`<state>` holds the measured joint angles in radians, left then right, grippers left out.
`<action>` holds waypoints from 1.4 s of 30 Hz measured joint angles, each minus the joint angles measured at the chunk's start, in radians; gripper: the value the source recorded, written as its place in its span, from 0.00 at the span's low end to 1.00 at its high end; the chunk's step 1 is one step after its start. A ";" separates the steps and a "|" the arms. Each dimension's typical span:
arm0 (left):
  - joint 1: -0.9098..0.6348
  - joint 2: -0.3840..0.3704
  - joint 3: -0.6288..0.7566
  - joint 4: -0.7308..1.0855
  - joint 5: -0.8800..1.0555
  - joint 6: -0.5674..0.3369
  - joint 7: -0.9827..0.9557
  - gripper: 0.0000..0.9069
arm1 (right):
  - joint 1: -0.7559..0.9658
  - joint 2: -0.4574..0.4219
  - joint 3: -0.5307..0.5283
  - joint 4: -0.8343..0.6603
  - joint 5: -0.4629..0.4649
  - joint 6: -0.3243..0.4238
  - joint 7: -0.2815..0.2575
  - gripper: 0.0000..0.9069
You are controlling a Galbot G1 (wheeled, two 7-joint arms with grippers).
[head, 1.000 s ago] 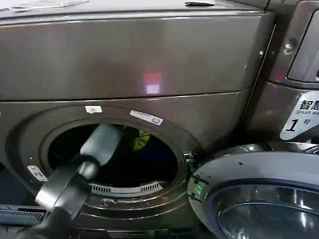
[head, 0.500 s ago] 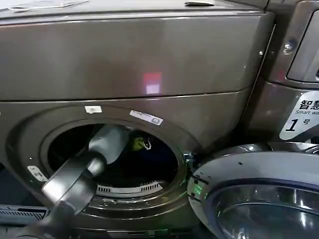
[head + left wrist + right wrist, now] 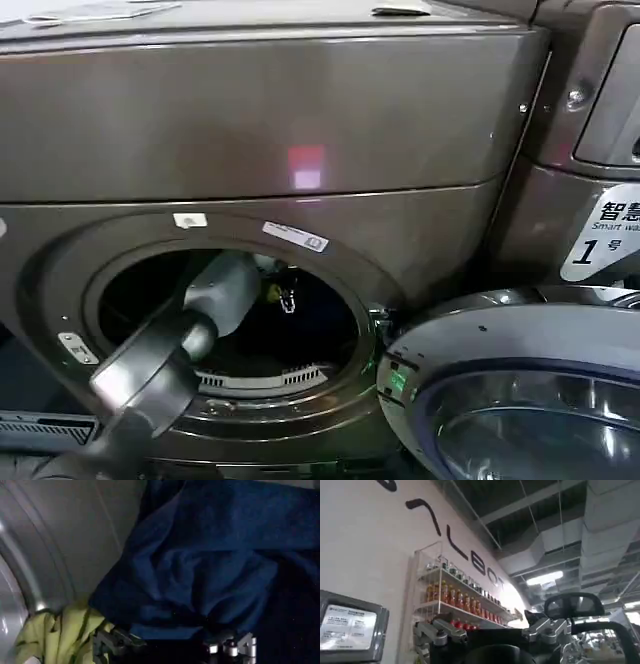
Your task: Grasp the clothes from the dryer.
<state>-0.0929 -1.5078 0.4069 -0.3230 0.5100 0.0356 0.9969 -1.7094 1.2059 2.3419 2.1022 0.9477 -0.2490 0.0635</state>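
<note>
Clothes (image 3: 190,570) half-hidden behind left tool (image 3: 175,647)

There are two big machines: one dryer (image 3: 250,120) in the middle and one more machine (image 3: 590,120) on the right. One round door (image 3: 520,390) hangs open at the near right. One robot arm (image 3: 170,340) reaches into the hole. Inside sits one bundle of clothes (image 3: 200,565), with two colours: blue and yellow-green. Three small stickers (image 3: 295,236) sit around the hole. One white label (image 3: 610,235) shows the number 1.
</note>
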 measured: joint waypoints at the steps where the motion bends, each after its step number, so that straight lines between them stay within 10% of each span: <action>1: -0.002 0.002 0.002 0.000 0.001 0.000 0.001 0.00 | 0.000 0.000 0.000 0.000 0.000 0.000 0.000 1.00; 24: 0.000 0.007 0.000 -0.003 -0.017 0.009 0.014 0.00 | -0.003 0.000 0.002 0.003 0.000 0.001 0.001 1.00; 42: 0.144 0.074 -0.384 -0.203 -0.250 0.055 -0.245 0.00 | 0.016 -0.003 -0.024 0.008 -0.004 0.004 0.000 1.00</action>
<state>0.0513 -1.4336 0.0226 -0.5255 0.2602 0.0906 0.7522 -1.6934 1.2027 2.3177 2.1103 0.9437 -0.2452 0.0638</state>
